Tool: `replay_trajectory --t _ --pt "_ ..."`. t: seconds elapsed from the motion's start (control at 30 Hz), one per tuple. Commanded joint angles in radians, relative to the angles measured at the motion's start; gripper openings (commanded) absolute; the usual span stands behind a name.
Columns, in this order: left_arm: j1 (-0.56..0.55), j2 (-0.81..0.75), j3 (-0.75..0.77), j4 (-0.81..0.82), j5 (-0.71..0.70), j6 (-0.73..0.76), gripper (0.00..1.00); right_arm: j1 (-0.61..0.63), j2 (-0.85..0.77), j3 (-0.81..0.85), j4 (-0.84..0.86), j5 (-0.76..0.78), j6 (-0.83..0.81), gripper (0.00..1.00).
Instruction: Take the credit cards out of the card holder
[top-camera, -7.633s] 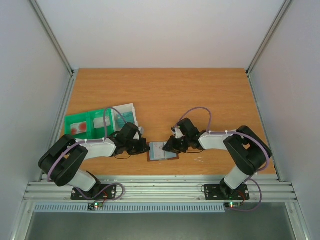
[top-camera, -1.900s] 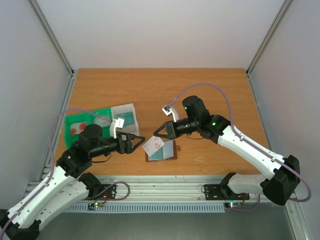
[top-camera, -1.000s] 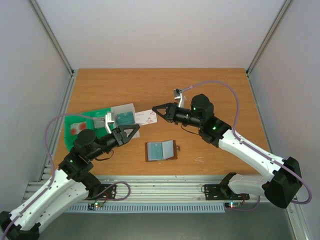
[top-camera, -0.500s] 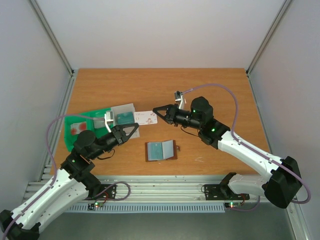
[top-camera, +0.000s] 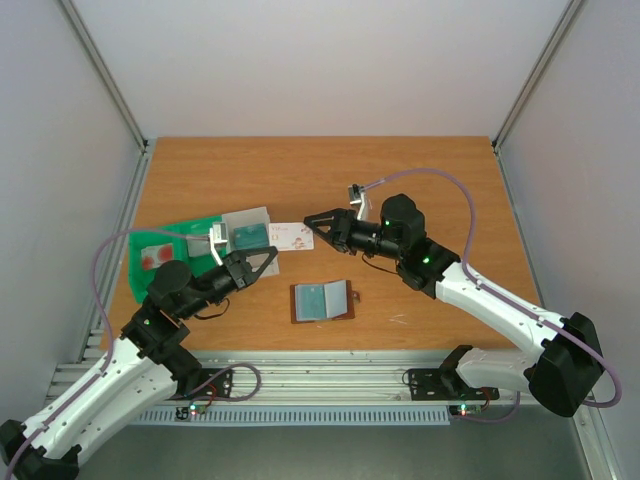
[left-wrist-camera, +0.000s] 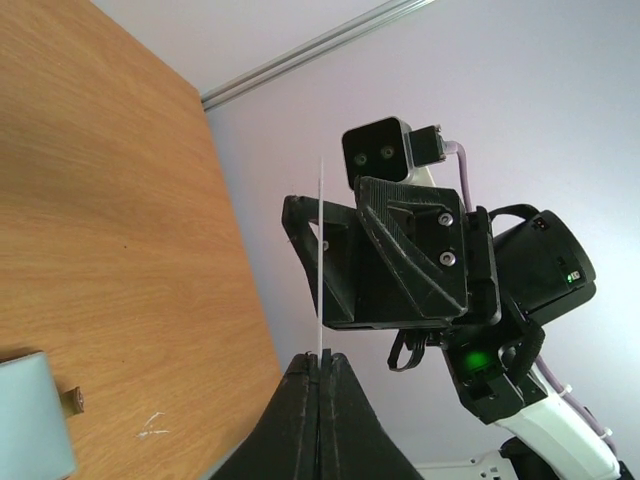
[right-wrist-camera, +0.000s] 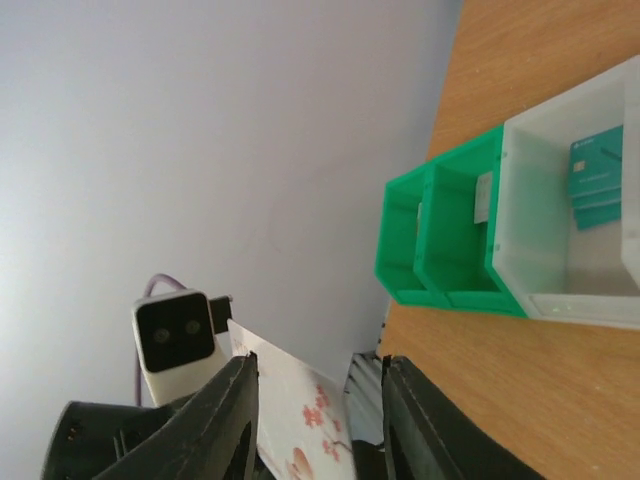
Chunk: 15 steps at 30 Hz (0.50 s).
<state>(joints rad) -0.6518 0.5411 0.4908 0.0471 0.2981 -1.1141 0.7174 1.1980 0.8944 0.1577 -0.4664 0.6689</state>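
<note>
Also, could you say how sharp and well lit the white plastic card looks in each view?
Top external: evenly lit, sharp, the thin white plastic card shows plainly. Left wrist: edge-on, just a thin line above the dark left gripper. Right wrist: cropped at the bottom edge, partly behind a right gripper finger.

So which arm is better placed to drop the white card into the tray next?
Left: the left gripper is shut on the white card right beside the tray, while the right gripper stands open, gripping nothing.
</note>
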Motion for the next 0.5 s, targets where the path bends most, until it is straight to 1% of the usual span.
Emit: replay_trajectory --t 0.0,0.07,0.17,0.2,0.23,0.33,0.47 --pt "0.008 0.001 -0.008 0.007 -0.019 0.046 0.00 0.000 -0.028 -0.005 -0.053 0.007 -0.035 0.42" --pt "0.016 0.008 -0.003 -0.010 -0.018 0.061 0.00 0.000 -0.043 -0.010 -0.071 0.016 -0.051 0.56" --pt "0.042 0.024 0.013 -0.041 0.004 0.083 0.00 -0.002 -0.067 -0.020 -0.108 0.042 -0.075 0.81" --pt "0.055 0.030 0.018 -0.078 0.015 0.089 0.00 -0.002 -0.077 -0.019 -0.125 0.047 -0.087 0.92" --pt "0.072 0.035 0.020 -0.093 0.028 0.094 0.00 -0.002 -0.083 -0.014 -0.143 0.052 -0.099 0.98" --pt "0.136 0.048 0.008 -0.084 0.088 0.098 0.00 -0.004 -0.101 0.008 -0.222 0.064 -0.140 0.99" --pt "0.224 0.070 0.015 -0.085 0.190 0.110 0.00 -0.003 -0.133 0.011 -0.269 0.089 -0.185 0.98"
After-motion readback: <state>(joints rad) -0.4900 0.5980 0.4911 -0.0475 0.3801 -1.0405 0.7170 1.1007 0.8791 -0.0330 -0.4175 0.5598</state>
